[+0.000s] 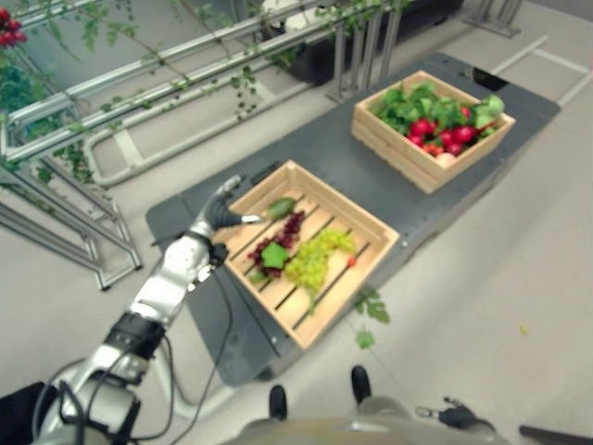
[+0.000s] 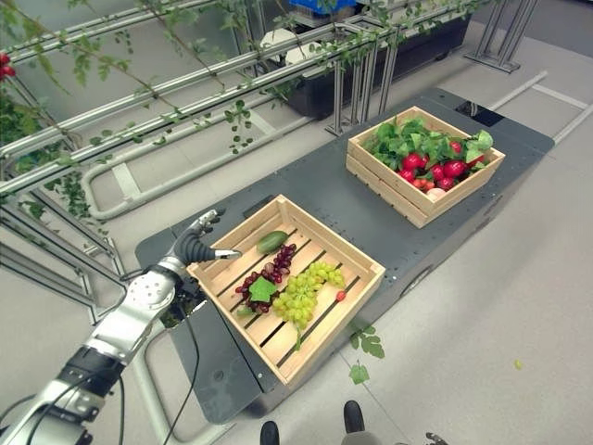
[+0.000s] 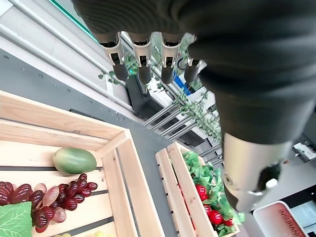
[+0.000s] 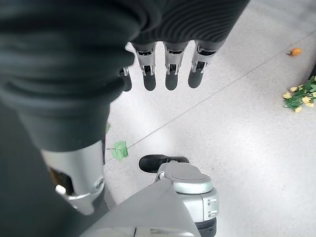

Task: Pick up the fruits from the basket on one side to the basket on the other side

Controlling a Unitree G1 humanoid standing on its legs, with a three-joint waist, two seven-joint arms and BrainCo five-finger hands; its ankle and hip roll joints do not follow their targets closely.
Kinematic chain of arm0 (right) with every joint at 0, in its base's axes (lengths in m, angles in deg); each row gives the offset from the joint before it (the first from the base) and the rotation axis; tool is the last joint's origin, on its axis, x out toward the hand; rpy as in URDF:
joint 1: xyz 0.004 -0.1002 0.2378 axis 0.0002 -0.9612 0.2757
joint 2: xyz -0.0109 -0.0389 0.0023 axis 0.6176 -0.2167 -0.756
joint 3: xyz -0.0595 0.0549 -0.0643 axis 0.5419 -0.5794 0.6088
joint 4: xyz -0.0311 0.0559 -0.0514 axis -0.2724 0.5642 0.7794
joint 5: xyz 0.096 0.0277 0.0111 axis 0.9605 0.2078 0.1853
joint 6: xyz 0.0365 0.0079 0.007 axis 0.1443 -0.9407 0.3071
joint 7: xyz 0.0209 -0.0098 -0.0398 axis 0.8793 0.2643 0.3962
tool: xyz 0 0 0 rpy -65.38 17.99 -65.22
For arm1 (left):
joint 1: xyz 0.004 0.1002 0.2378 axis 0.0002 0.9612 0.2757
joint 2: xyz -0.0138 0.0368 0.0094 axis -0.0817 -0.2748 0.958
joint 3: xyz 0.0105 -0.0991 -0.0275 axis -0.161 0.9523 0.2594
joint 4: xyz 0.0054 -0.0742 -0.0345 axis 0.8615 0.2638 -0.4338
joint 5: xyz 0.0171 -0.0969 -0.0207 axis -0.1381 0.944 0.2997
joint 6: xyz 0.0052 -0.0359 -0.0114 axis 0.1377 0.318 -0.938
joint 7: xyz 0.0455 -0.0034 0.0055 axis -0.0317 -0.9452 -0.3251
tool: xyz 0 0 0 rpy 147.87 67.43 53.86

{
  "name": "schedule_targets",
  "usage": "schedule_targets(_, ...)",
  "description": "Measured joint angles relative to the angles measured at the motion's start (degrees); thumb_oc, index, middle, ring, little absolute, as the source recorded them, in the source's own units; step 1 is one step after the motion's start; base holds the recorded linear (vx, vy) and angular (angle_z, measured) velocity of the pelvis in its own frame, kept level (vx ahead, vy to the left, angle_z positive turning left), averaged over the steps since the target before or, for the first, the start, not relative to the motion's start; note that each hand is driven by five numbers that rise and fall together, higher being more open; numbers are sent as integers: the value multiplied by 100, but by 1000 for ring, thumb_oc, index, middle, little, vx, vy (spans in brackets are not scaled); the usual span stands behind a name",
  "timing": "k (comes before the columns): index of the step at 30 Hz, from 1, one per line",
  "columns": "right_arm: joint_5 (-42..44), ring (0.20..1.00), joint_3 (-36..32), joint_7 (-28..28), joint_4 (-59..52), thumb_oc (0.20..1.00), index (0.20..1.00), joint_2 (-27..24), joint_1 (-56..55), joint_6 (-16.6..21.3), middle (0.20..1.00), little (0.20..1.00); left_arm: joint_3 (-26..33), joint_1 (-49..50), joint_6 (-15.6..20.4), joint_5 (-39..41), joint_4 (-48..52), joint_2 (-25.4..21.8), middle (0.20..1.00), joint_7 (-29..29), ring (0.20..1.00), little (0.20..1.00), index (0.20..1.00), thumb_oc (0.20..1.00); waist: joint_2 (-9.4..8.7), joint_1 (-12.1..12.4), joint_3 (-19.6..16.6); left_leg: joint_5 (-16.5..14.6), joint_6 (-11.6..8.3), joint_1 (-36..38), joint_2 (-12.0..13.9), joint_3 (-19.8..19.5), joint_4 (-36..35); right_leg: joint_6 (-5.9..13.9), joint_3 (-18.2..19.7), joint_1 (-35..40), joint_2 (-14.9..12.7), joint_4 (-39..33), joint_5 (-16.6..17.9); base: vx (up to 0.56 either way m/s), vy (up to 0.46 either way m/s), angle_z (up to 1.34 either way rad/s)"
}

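Left eye view: I see my left arm coming in from lower left, bent up toward the near crate on the dark desk. The left hand sits above the crate's left corner, one straight finger pointing across the rim at the green mango, tip just short of it. Inside this crate are also dark red grapes and green grapes, with a small red fruit by the right wall. The far crate stands well apart on the same desk, holding leafy greens and red fruits.

Right eye view: same layout. The left hand hovers at the near crate's left corner, wrist tilted, fingers extended, nothing held. The mango lies just beside the back-left wall, and the grapes lie mid-crate. A few loose leaves lie on the floor by the desk.

Left wrist view: my left hand's fingers hang straight and relaxed, released, empty. The mango lies in the crate corner, with the dark grapes next to it. The far crate shows beyond.

Right wrist view: my right hand hangs over the floor, fingers straight, holding nothing. A green leaf lies on the floor.
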Motion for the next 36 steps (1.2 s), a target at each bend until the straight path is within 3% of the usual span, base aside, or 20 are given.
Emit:
schedule_targets(8, 61, 1000, 10, -53, 93, 1000, 1000, -79, 186, 7, 1000, 1000, -904, -1029, -35, -548, -728, 36, 1000, 132, 1000, 1000, 1000, 1000, 267, -4, 245, 4, 1, -142, -4, 99, -2, 39, 27, -156, -10, 2, -1, -1, 2, -1)
schedule_targets(14, 164, 1000, 229, -149, 104, 1000, 1000, -123, 501, 42, 1000, 1000, -1480, -1856, -109, -675, -1544, 441, 1000, 190, 1000, 1000, 1000, 1000, 346, -184, 529, 18, 8, -276, -18, 163, -1, 32, 98, -331, -17, 5, 34, -15, 5, -6)
schedule_targets(24, 294, 1000, 398, -269, -35, 1000, 1000, -139, 729, 117, 1000, 1000, -1622, -2253, -136, -817, -2513, 703, 1000, 241, 1000, 1000, 1000, 1000, 404, -395, 1069, 20, 8, -470, -56, 312, 2, 12, 175, -595, -26, 8, 85, -15, 5, -7)
schedule_targets(36, 437, 1000, 427, -387, -35, 1000, 1000, -158, 840, 214, 1000, 1000, -1591, -2419, -171, -815, -3811, 891, 1000, 445, 1000, 1000, 1000, 1000, 418, -442, 1339, 20, 8, -632, -80, 402, 2, 28, 212, -804, -45, 8, 106, -1, 0, -2)
